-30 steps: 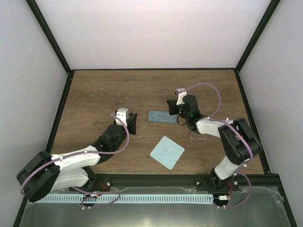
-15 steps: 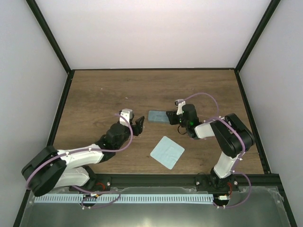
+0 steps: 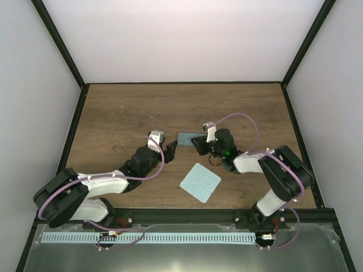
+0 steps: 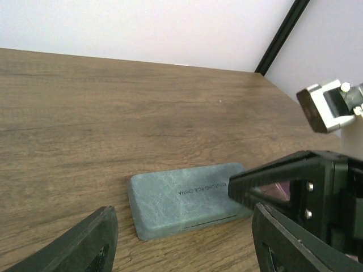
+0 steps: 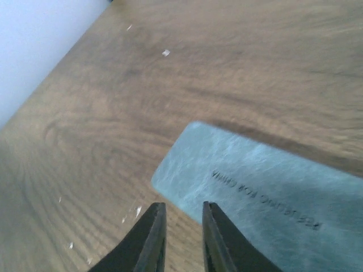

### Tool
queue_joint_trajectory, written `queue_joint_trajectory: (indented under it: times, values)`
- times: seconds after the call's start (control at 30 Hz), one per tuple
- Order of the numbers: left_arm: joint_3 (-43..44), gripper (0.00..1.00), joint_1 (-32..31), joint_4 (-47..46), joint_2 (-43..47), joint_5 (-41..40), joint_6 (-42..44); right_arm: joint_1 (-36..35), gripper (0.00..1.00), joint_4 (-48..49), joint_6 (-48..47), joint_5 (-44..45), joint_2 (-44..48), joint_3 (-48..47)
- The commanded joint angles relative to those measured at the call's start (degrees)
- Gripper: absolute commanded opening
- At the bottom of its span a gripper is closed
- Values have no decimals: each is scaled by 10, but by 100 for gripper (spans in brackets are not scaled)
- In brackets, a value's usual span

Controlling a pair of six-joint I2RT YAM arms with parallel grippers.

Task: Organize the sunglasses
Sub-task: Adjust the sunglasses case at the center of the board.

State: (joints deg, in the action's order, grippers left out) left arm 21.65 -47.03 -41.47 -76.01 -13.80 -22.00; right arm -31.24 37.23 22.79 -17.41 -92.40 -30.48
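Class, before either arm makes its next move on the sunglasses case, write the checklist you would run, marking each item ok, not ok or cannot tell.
1. Case flat on the table: ok.
2. Case closed: ok.
3. Left hand open, astride the case: ok.
4. Right hand nearly shut, over the case, holding nothing: ok.
5. Cloth lying apart from the case: ok.
6. Sunglasses located: cannot tell.

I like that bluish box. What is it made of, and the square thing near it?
The case looks like hard plastic or faux leather: matte, marbled blue-green, with stamped lettering. The square cloth looks like soft fabric, probably microfibre, light blue with a faint grid texture.
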Motion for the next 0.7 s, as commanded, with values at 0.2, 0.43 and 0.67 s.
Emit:
queue_joint_trajectory:
  times: [0.2,0.43,0.67]
  values:
    - [8,73,0,4,44,1,19,6,16,-95,53,242,8,-34]
    - [-7,100,-1,4,76,-2,27,6,23,-89,55,295,16,-7]
    - [-3,100,0,7,67,-5,25,6,47,-79,42,247,-4,-3]
